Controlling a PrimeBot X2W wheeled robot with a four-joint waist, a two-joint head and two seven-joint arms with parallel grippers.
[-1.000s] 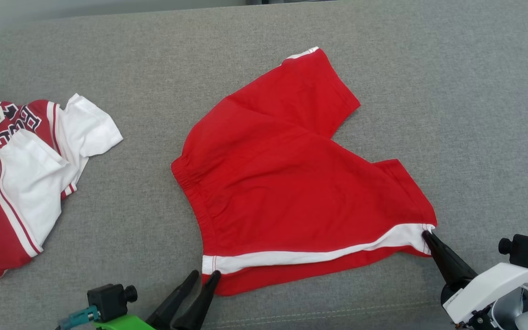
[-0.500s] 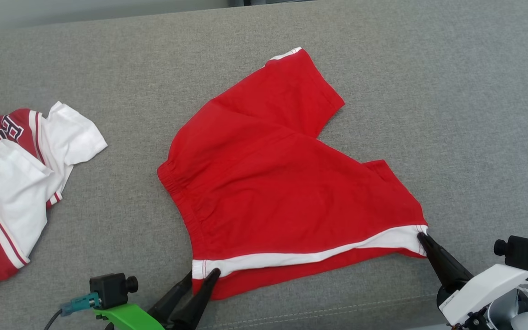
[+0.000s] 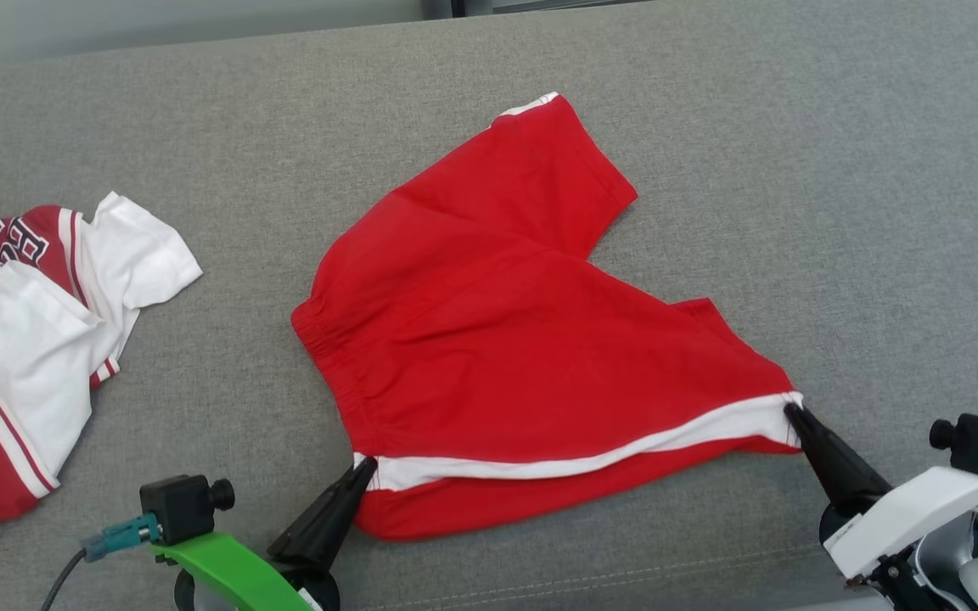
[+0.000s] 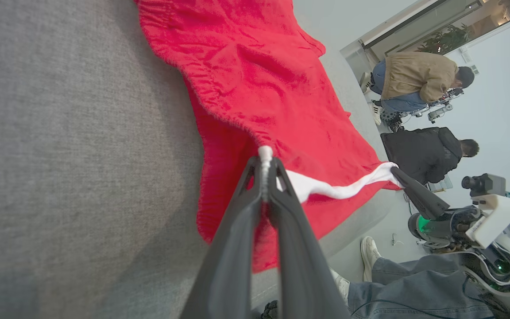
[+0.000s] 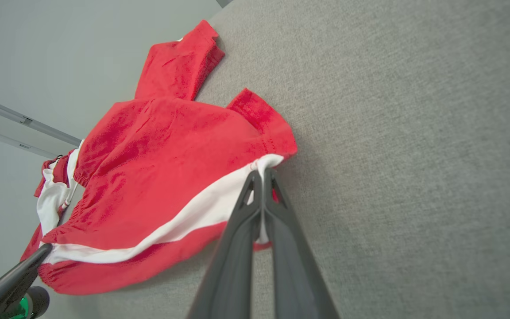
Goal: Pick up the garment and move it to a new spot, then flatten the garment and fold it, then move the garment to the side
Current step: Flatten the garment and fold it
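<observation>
left gripper (image 3: 365, 466), right gripper (image 3: 791, 412) pinch garment (image 3: 497, 339)

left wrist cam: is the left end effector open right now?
No, the left end effector has its two fingers closed together, pinching the white-striped edge of the red shorts.

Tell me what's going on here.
The robot is handling the red shorts on the grey cushion. Its left claw pinches the waistband end of the white stripe, and its right claw pinches the leg-hem end. A red-and-white jersey lies apart at the left.
</observation>
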